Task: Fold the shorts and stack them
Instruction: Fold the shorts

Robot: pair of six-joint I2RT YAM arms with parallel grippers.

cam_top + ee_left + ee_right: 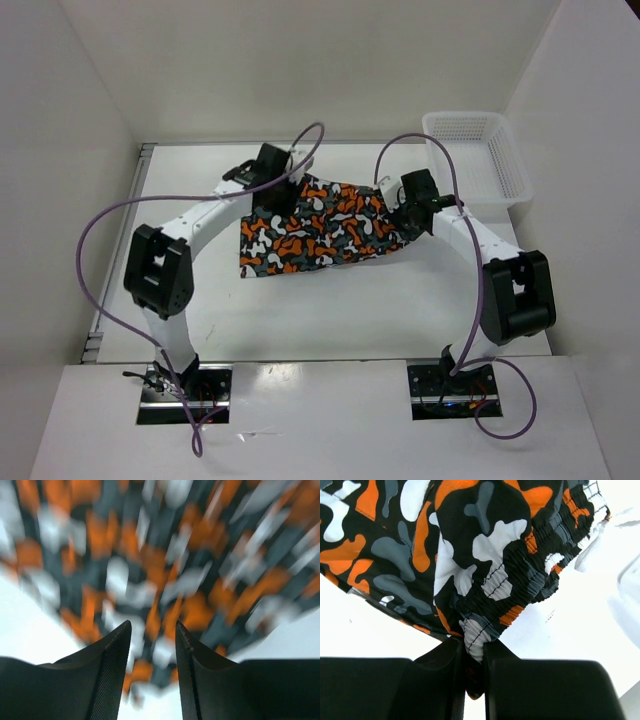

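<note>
The camouflage shorts point(318, 230), orange, black, white and grey-teal, lie spread on the white table between my arms. My left gripper point(277, 193) hovers over their far left corner; in the left wrist view its fingers point(153, 630) stand apart with nothing between them, above the blurred print point(165, 555). My right gripper point(405, 215) is at the shorts' right edge. In the right wrist view it point(474, 647) is shut on a bunched fold of the elastic waistband point(500, 587).
A white mesh plastic basket point(478, 160) stands at the far right of the table, just behind the right arm. White walls enclose the table on three sides. Purple cables point(105, 230) loop over both arms.
</note>
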